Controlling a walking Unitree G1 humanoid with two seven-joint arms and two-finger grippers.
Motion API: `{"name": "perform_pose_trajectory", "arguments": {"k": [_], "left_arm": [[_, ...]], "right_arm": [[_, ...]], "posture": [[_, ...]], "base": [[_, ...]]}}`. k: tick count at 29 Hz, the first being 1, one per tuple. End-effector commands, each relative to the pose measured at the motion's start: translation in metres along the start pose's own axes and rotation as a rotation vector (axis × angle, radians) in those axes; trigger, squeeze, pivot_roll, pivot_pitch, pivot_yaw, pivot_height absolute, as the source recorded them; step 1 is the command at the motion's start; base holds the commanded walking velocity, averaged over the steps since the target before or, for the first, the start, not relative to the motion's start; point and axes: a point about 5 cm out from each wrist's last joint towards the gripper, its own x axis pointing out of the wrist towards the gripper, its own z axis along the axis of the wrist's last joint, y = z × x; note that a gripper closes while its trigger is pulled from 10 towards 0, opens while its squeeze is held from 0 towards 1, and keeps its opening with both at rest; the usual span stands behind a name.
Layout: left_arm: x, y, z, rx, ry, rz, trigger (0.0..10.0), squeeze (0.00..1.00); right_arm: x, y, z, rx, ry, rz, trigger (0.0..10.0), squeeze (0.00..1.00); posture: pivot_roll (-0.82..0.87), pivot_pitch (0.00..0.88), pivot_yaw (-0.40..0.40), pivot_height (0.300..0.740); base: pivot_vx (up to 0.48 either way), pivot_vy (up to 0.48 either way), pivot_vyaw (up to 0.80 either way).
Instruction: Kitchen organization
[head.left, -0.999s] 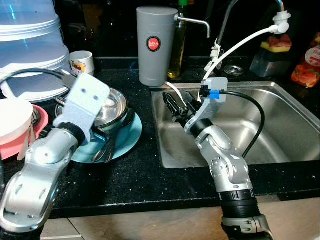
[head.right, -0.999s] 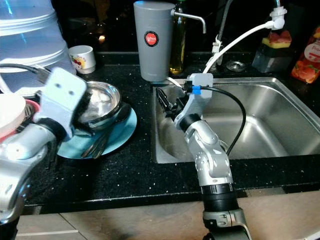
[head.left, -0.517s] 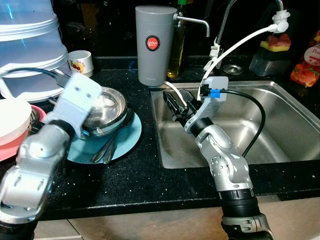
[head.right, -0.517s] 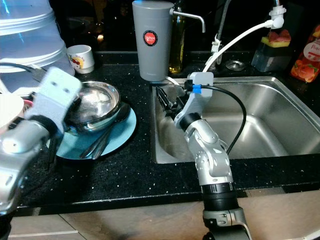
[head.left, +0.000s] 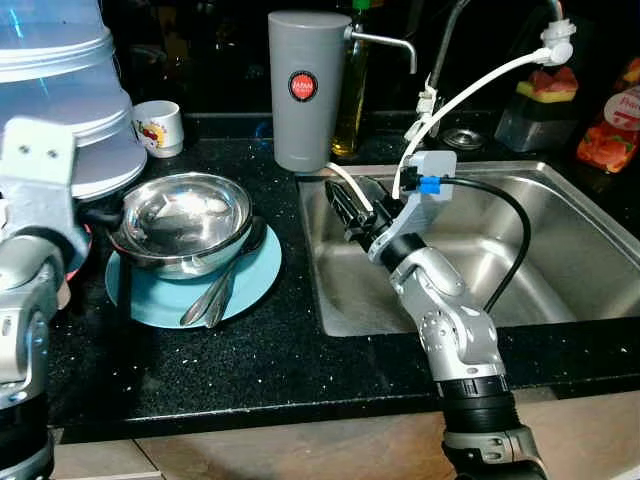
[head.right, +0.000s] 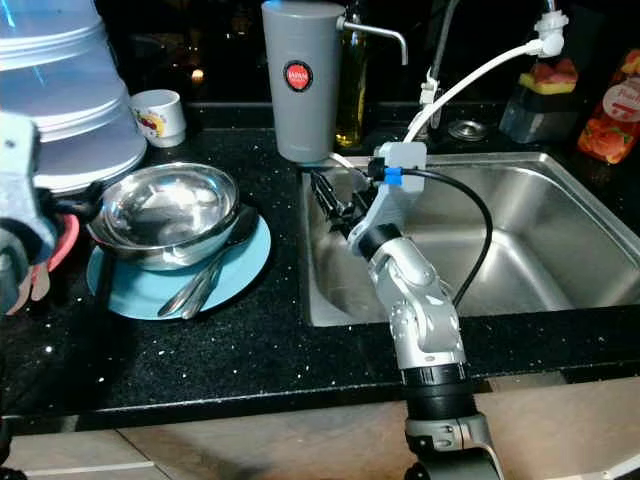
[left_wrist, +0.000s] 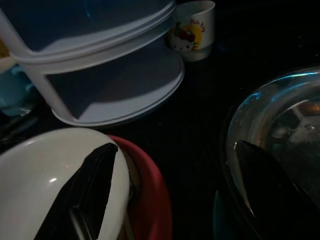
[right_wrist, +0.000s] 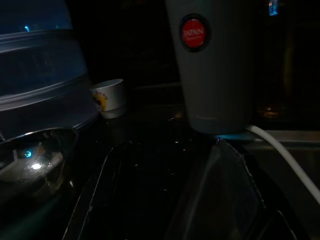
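The steel bowl (head.left: 182, 220) sits on the blue plate (head.left: 150, 300) on the black counter (head.left: 250, 350), left of the sink (head.left: 560, 250), and two spoons (head.left: 222, 285) lie on the plate's near side, their heads close by the bowl's edge. You can read this stack as dishes gathered for sorting: the bowl rides on the plate, so lifting it first would free the spoons and the plate beneath. To the left of the bowl, a white bowl (left_wrist: 45, 175) nests inside a red bowl (left_wrist: 150, 200), with a small printed cup (head.left: 160, 127) and a white tiered rack (head.left: 70, 110) behind them. Your left gripper (left_wrist: 170, 195) hovers between the two stacks with its fingers spread wide, one finger over the white bowl and the other over the steel bowl's rim, holding nothing; the forearm stands raised at the counter's left end. Your right gripper (head.left: 347, 207) rests at the sink's far-left corner, pointing toward the grey canister (head.left: 304, 85), its fingers parted and empty, elbow bent above the counter's front edge.
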Motion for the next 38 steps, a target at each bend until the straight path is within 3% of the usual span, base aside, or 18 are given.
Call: {"name": "perform_pose_trajectory", "arguments": {"k": [1,3,7,13,14,23,28,29,30,31,32,38], "left_arm": [[0.003,-0.003,-0.005,-0.024,0.017,-0.046,10.0,1.00],[0.005,-0.011,-0.006,-0.048,0.024,-0.143,10.0,1.00],[0.006,-0.017,-0.008,-0.053,0.044,-0.197,10.0,1.00],[0.010,-0.016,-0.010,-0.075,0.061,-0.196,10.0,1.00],[0.012,-0.018,-0.010,-0.114,0.058,-0.219,10.0,0.00],[0.019,-0.021,-0.005,-0.252,0.052,-0.240,10.0,0.00],[0.020,-0.021,-0.004,-0.237,0.059,-0.243,10.0,0.00],[0.021,-0.021,-0.004,-0.226,0.064,-0.242,9.3,0.00],[0.021,-0.021,-0.005,-0.225,0.068,-0.239,3.5,0.00],[0.021,-0.021,-0.005,-0.225,0.068,-0.239,3.5,0.00],[0.021,-0.022,-0.006,-0.231,0.073,-0.240,0.0,0.00],[0.020,-0.024,-0.008,-0.249,0.093,-0.247,0.0,0.00]], "right_arm": [[0.003,0.002,0.005,-0.003,-0.020,0.012,10.0,0.00],[0.003,0.003,0.007,-0.007,-0.025,0.014,10.0,0.00],[0.002,0.002,0.007,-0.008,-0.028,0.013,10.0,0.00],[0.001,0.003,0.008,-0.008,-0.030,0.012,10.0,0.00],[0.002,0.003,0.007,-0.008,-0.030,0.015,10.0,0.00],[0.004,0.006,0.009,-0.012,-0.040,0.029,10.0,0.00],[0.004,0.006,0.009,-0.013,-0.039,0.030,10.0,0.00],[0.004,0.006,0.009,-0.013,-0.039,0.031,10.0,0.00],[0.005,0.006,0.009,-0.013,-0.039,0.031,10.0,0.00],[0.005,0.006,0.009,-0.013,-0.039,0.031,10.0,0.00],[0.005,0.006,0.010,-0.013,-0.040,0.031,10.0,0.00],[0.006,0.006,0.010,-0.013,-0.039,0.031,10.0,0.00]], "posture": [[-0.01,0.065,-0.007,0.740],[-0.01,0.065,-0.003,0.740],[-0.01,0.063,0.000,0.740],[-0.01,0.056,-0.002,0.740],[-0.01,0.054,-0.004,0.740],[-0.01,0.042,-0.004,0.740],[-0.01,0.042,-0.005,0.740],[-0.01,0.044,-0.005,0.740],[-0.01,0.045,-0.005,0.740],[-0.01,0.045,-0.005,0.740],[-0.01,0.045,-0.005,0.740],[-0.01,0.049,-0.006,0.740]], "base": [[0.000,0.000,0.00],[0.000,0.000,0.00],[0.000,0.000,0.00],[0.000,0.000,0.00],[0.000,0.000,0.00],[0.000,0.000,0.00],[0.000,0.000,0.00],[0.000,0.000,0.00],[0.000,0.000,0.00],[0.000,0.000,0.00],[0.000,0.000,0.00],[0.000,0.000,0.00]]}}
